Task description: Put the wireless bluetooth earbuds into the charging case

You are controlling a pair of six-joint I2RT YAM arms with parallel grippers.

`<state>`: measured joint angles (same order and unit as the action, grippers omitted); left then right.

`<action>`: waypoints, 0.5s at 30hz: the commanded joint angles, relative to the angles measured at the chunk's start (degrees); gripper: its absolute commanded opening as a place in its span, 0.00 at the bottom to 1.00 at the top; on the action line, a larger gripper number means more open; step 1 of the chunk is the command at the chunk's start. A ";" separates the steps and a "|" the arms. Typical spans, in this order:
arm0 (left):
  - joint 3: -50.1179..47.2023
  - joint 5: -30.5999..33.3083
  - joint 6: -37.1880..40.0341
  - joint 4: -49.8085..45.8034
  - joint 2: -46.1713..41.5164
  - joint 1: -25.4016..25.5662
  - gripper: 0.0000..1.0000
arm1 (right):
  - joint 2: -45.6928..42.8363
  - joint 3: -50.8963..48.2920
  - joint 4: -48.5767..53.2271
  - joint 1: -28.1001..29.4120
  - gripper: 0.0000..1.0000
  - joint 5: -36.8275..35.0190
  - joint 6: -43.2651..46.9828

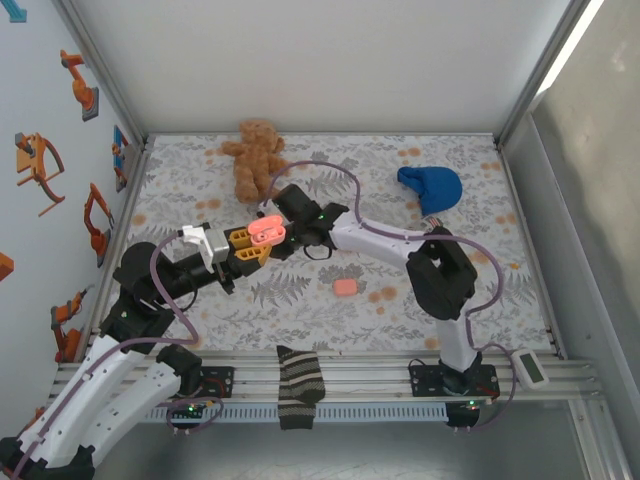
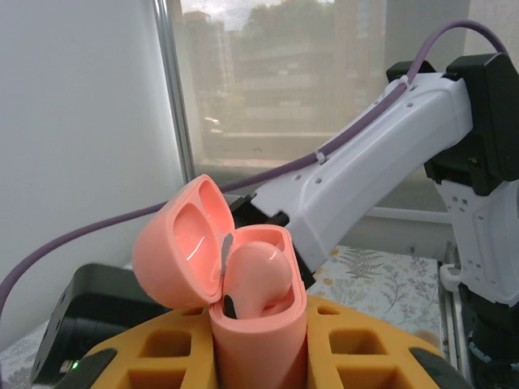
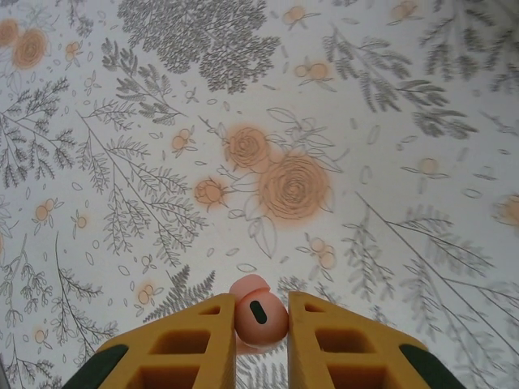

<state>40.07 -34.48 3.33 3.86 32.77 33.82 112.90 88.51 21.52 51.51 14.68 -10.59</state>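
Floral cloth, matte and printed with grey ferns and orange roses, covers the table [image 1: 420, 210] inside pale, smooth walls. At 11 o'clock lies a fuzzy brown teddy bear [image 1: 255, 155], and at 2 o'clock a soft blue cap [image 1: 432, 187]. Toward 6 o'clock from the centre a closed, pebble-shaped spare case [image 1: 345, 287] sits flat on the cloth. A striped knit sock [image 1: 299, 388] drapes over the metal rail at the near edge.

At 9 o'clock of centre we see the left hand [image 1: 250, 243], its chunky yellow fingers set narrow around the charging case [image 1: 266, 231]. The case is glossy salmon-pink plastic, held upright, with its hollowed lid hinged open toward 10 o'clock in the left wrist view. A rounded seated earbud [image 2: 261, 271] fills one well at the case's mouth.

The right hand [image 3: 261, 324] has its yellow, cut-out fingers nearly together, pinching a loose earbud [image 3: 259, 312]. This one is smooth, round and salmon-pink with a dark oval slot, and it hangs above the cloth. From above, this hand sits just beside the open case at its 1 o'clock side. We cannot tell whether they touch.
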 commanded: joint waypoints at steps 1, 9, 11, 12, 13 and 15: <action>-0.04 -0.39 -0.94 2.05 0.24 0.36 0.05 | -6.31 -3.14 -1.85 -1.03 0.19 -4.73 1.24; -0.52 -0.58 -2.54 2.72 0.78 0.54 0.05 | -20.09 -10.28 -0.20 -4.11 0.19 -11.17 3.60; -0.73 -0.69 -2.92 3.01 0.89 0.51 0.05 | -23.30 -11.21 0.93 -4.55 0.18 -12.93 4.76; -0.86 -0.73 -3.11 3.29 0.99 0.61 0.05 | -25.11 -11.56 1.58 -4.63 0.19 -13.88 5.50; -0.98 -0.76 -3.37 3.58 1.15 0.60 0.05 | -27.02 -11.71 2.20 -4.76 0.19 -15.01 6.25; -1.22 -0.95 -3.81 4.33 1.43 0.64 0.05 | -30.38 -12.04 3.01 -4.92 0.18 -16.45 7.69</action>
<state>39.59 -34.50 1.06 5.21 34.00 34.15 86.89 76.95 22.85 46.72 2.48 -6.07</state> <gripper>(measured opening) 0.228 0.188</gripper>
